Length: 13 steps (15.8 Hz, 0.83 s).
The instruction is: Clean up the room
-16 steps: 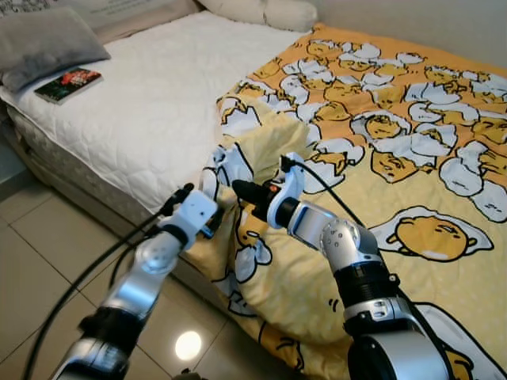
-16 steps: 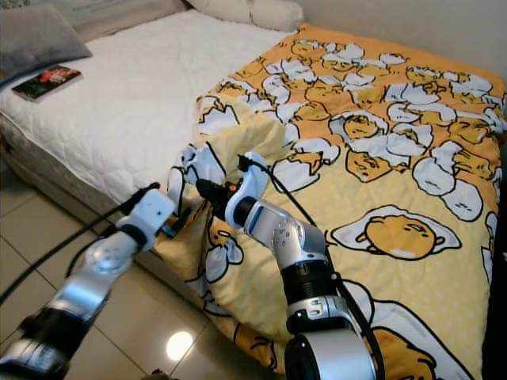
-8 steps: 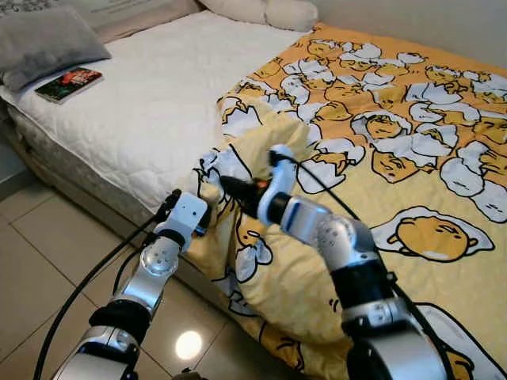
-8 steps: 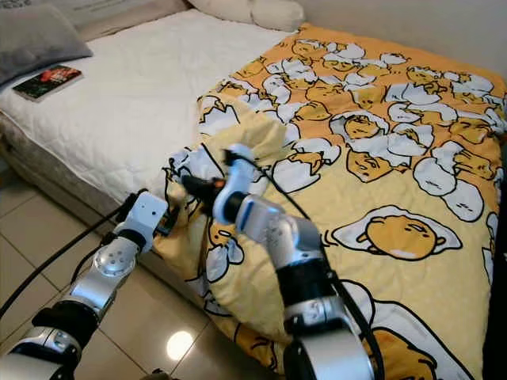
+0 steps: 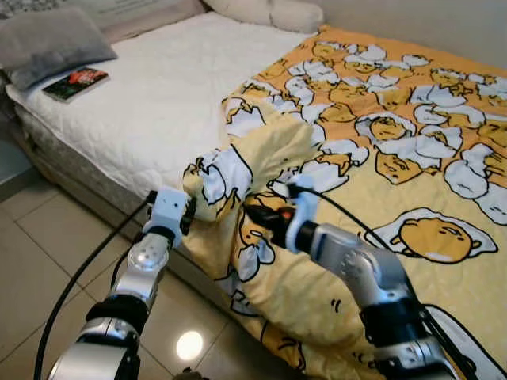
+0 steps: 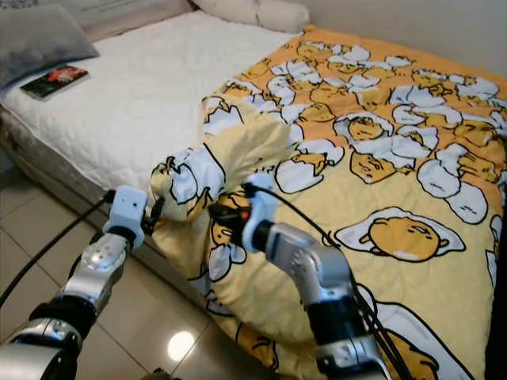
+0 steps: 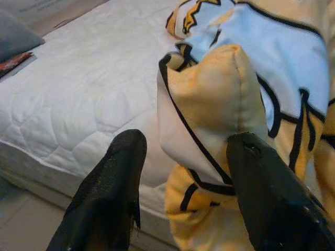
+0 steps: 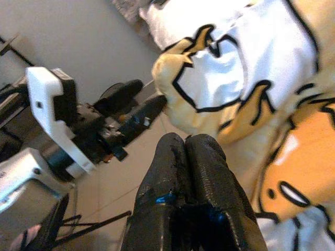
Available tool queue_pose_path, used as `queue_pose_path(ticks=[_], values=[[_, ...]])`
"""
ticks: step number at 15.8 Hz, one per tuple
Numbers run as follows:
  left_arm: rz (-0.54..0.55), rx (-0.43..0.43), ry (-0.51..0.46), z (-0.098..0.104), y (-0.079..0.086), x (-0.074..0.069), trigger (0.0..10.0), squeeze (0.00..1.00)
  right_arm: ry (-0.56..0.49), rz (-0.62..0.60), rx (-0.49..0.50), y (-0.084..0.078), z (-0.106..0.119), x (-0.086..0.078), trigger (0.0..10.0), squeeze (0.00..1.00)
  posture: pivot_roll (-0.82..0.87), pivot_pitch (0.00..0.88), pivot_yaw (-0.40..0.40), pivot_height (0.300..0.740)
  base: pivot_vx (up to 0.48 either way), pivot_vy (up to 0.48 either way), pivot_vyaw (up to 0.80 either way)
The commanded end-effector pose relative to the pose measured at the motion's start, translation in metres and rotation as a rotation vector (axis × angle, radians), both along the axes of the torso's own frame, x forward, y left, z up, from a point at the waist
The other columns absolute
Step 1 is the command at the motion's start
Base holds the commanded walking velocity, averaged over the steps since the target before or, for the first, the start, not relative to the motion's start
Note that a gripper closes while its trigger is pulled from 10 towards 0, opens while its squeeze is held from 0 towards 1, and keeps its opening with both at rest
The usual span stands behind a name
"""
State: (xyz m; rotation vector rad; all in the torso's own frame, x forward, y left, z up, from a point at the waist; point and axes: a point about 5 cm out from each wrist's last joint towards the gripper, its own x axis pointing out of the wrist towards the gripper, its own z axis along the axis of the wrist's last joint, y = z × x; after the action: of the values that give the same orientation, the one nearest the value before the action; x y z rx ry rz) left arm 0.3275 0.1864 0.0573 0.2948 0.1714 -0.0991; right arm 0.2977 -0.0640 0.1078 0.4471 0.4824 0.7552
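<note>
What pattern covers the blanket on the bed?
Yellow blanket with cartoon fried eggs; clearest in left eye view.

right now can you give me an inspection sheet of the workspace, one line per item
surface: bed with white quilted mattress, partly bare
job's things: yellow egg-print blanket over the bed's right part, its corner bunched and hanging off the near edge
clutter: book near the grey pillow
grippers: left gripper open around the blanket corner; right gripper shut, against the bunched fold
cables: black cables along both arms
surroundings: tiled floor, white pillows at the far end
</note>
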Motion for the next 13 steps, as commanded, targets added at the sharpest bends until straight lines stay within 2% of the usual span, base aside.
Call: queue_pose_path(ticks=[1,6,13], values=[[0.006,-0.032,-0.011,0.004,0.002,0.003,0.0,0.00,-0.035,-0.024,-0.001,-0.005,0.006,0.002,10.0,0.00,-0.06,0.000,0.013,0.740,0.000,0.000,0.00],[-0.013,-0.122,0.013,0.006,0.007,0.007,0.0,0.00,-0.105,-0.059,-0.119,-0.027,0.002,0.000,10.0,0.00,-0.08,0.000,0.017,0.740,0.000,0.000,0.00],[-0.030,-0.177,0.079,0.003,0.006,0.010,0.0,0.00,-0.145,-0.039,-0.191,-0.034,-0.002,-0.008,10.0,0.00,-0.09,0.000,0.016,0.740,0.000,0.000,0.00]])
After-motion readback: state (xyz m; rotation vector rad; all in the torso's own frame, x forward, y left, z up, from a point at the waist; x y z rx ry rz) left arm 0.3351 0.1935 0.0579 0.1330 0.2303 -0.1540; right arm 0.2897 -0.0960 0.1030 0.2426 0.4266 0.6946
